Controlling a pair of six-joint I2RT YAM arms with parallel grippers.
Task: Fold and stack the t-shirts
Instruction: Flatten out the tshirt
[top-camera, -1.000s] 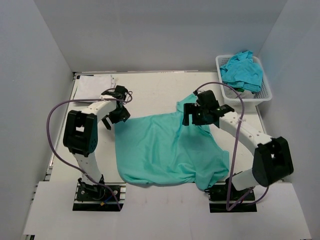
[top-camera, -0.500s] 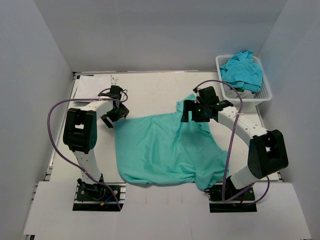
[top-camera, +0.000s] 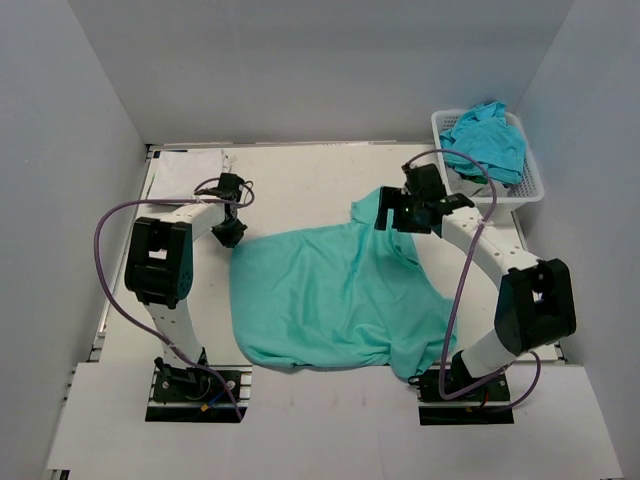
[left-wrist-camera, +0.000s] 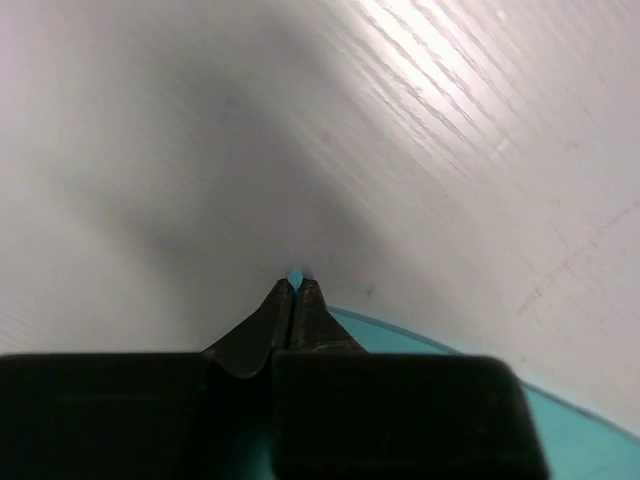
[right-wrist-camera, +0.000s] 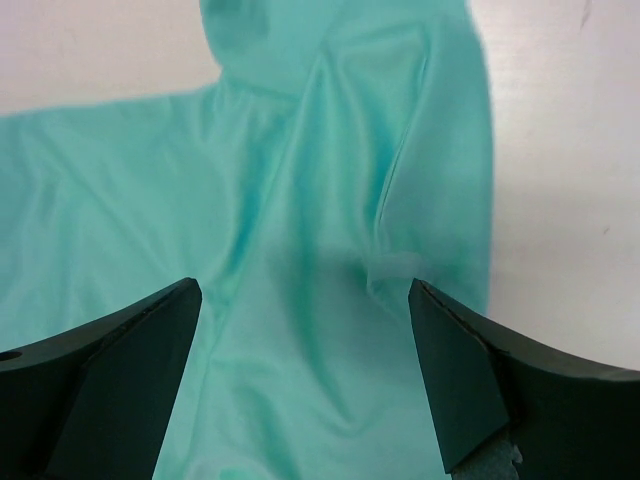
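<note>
Table under teal t-shirt, grey walls around.

Left gripper: black fingers pressed together, tips low over the table.
Pinched at the tips: a tiny sliver of teal cloth.
Teal t-shirt: curved edge running from beside the fingers to the lower right corner.
Table: pale, grained, shadowed around the fingertips.

top view looks down on the table; left wrist view sits close over the table beside the shirt, right one over the shirt
</note>
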